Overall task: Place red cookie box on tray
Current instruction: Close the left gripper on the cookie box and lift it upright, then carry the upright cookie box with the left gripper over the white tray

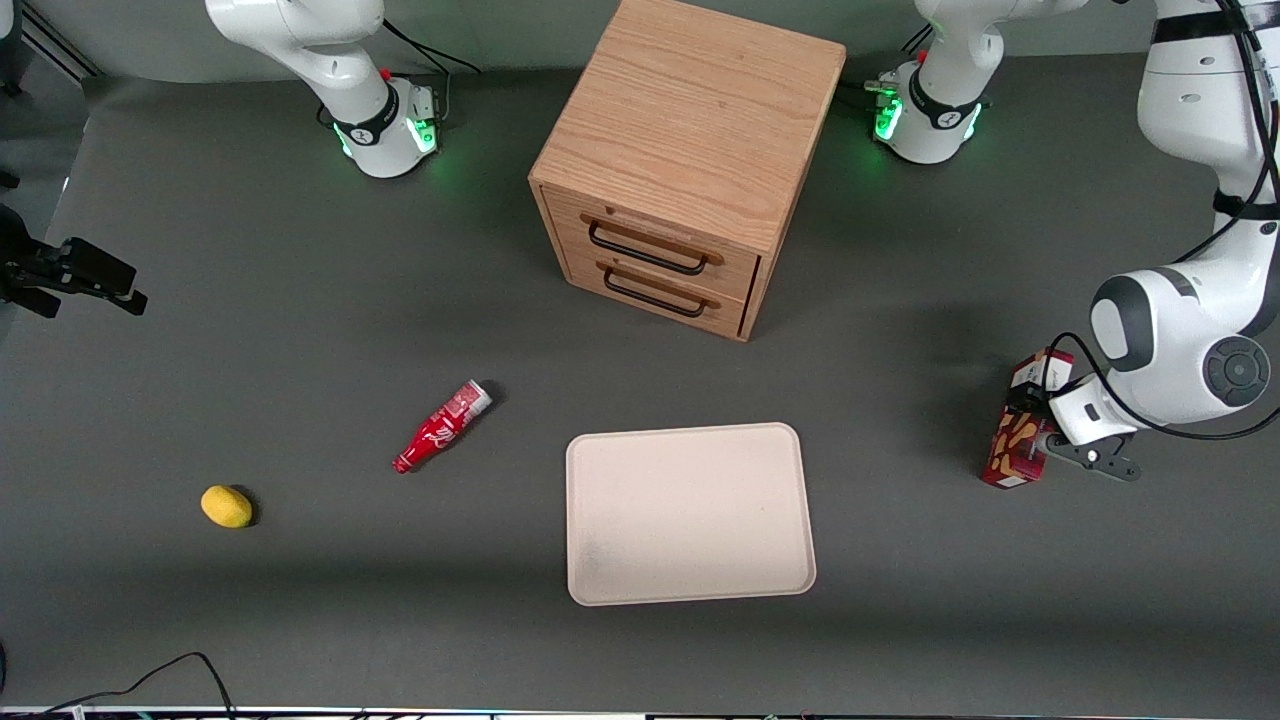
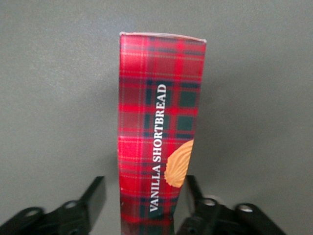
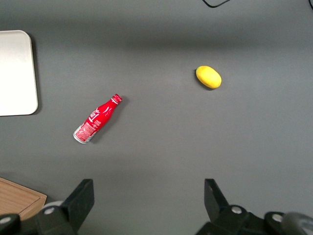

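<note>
The red cookie box (image 1: 1018, 445), a slim tartan carton with cookie pictures and a white end panel, sits on the table toward the working arm's end. My left gripper (image 1: 1035, 432) is down over it. In the left wrist view the gripper (image 2: 145, 184) is open and straddles the box (image 2: 159, 112). One finger (image 2: 95, 191) stands clear of the carton with a gap. The second finger (image 2: 194, 188) is close against the carton's side. The pale beige tray (image 1: 690, 515) lies flat with nothing on it, near the table's middle and well apart from the box.
A wooden two-drawer cabinet (image 1: 690, 160) stands farther from the front camera than the tray. A small red bottle (image 1: 442, 425) lies on its side beside the tray, toward the parked arm's end. A yellow lemon-like fruit (image 1: 226, 506) lies farther along that way.
</note>
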You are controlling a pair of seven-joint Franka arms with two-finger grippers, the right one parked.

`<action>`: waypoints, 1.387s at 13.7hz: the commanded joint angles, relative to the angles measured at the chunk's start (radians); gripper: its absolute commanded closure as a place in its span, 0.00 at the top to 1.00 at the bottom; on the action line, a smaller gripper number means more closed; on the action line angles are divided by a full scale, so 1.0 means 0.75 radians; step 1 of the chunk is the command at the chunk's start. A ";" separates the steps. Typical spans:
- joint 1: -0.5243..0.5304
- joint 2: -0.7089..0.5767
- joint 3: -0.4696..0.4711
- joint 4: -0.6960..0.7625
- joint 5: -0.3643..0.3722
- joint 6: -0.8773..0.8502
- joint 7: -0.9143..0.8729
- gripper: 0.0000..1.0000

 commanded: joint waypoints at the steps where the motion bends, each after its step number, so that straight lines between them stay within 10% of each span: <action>1: 0.002 -0.021 0.000 -0.024 -0.034 0.016 0.027 0.00; 10: 0.004 -0.037 0.006 0.051 -0.034 -0.082 0.040 0.00; 19: 0.000 -0.076 -0.004 0.787 -0.063 -1.059 -0.264 0.00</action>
